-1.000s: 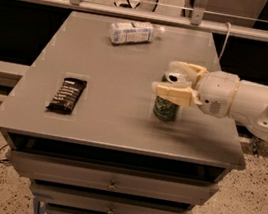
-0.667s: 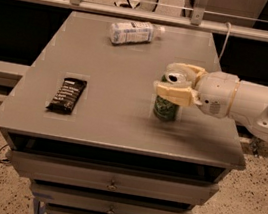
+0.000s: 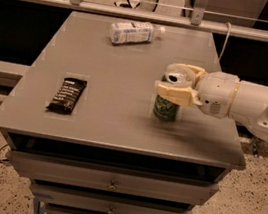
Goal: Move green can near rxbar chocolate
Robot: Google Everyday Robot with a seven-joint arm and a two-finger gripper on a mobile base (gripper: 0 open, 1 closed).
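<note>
The green can (image 3: pixel 165 108) stands upright on the grey table (image 3: pixel 111 120), right of centre. My gripper (image 3: pixel 176 80) reaches in from the right and its two cream fingers (image 3: pixel 175 93) clasp the can's upper part, one in front and one behind the silver top. The can's base rests on the table. The rxbar chocolate (image 3: pixel 67 95), a flat black wrapper with white text, lies near the table's left front edge, well to the left of the can.
A clear plastic bottle with a white label (image 3: pixel 134 31) lies on its side at the back of the table. Drawers (image 3: pixel 112 181) sit below the tabletop. A railing (image 3: pixel 138 13) runs behind the table. My white arm (image 3: pixel 246 101) spans the right edge.
</note>
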